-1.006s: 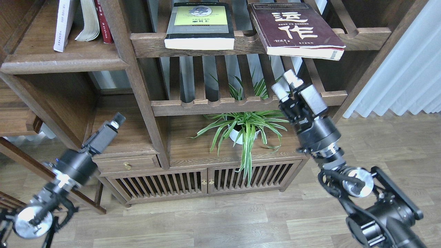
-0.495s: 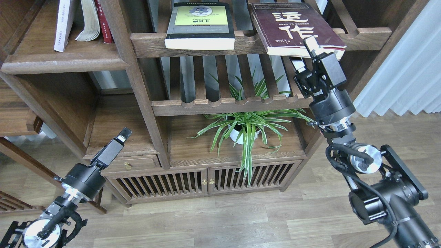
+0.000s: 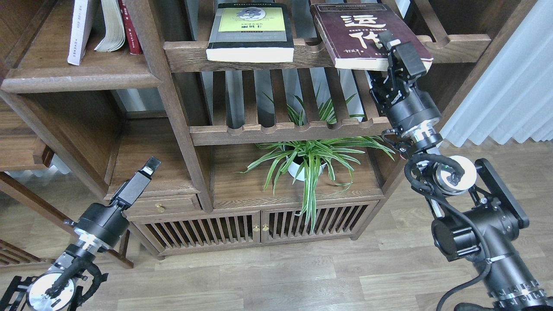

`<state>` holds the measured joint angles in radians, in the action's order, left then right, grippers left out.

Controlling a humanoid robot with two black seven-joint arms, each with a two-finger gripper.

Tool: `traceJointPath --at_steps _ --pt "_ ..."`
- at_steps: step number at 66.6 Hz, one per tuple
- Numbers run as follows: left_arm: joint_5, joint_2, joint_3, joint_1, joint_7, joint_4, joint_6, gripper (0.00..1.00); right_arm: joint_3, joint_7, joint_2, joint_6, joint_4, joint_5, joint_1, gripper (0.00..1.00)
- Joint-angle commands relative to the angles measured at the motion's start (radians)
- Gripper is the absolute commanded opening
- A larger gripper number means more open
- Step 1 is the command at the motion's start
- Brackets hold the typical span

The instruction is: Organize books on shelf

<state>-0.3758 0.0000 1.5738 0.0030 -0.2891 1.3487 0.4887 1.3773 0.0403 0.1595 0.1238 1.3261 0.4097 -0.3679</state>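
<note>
Right arm reaches up and forward; right gripper (image 3: 384,54) straddles the near edge of the maroon book (image 3: 367,32), one finger on the cover and the other below the page block, but whether it clamps the book cannot be told. The maroon book is a matte paperback with big cream characters, lying flat on a slatted rack (image 3: 302,56) and overhanging its scalloped front rail. Just left of the gripper lies the thick yellow-green and black book (image 3: 250,30), flat on the same rack, cream page block facing out. Left arm is low, wrist angled up; left gripper (image 3: 151,165) is seen as one dark block, fingers not distinguishable. Far above it, on the solid dark brown shelf (image 3: 82,73) with rounded front edge, the pale lavender-white book (image 3: 80,30) stands leaning. Below the right gripper, a spider plant (image 3: 309,166) pokes through the lower slats.
</note>
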Motion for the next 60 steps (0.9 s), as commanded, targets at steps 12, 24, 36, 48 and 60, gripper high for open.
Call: traceJointPath --at_steps 12,24,36,48,60 --pt "0.000 0.000 0.003 0.000 0.001 -0.009 0.000 0.99 -0.035 0.029 0.017 0.210 0.004 -0.008 0.090 0.03" --pt "0.000 0.000 0.006 0.005 0.001 -0.022 0.000 0.99 -0.072 0.095 0.044 0.365 0.016 -0.006 0.208 0.02" --pt "0.000 0.000 -0.004 0.015 0.019 -0.037 0.000 0.99 -0.113 0.102 0.094 0.365 0.053 -0.006 0.369 0.01" --pt "0.058 0.000 -0.040 0.046 0.070 -0.060 0.000 0.99 -0.162 0.102 0.178 0.365 0.064 -0.005 0.552 0.01" --pt "0.368 0.000 -0.192 0.106 0.074 -0.060 0.000 0.99 -0.267 0.104 0.215 0.365 0.056 -0.005 0.675 0.01"
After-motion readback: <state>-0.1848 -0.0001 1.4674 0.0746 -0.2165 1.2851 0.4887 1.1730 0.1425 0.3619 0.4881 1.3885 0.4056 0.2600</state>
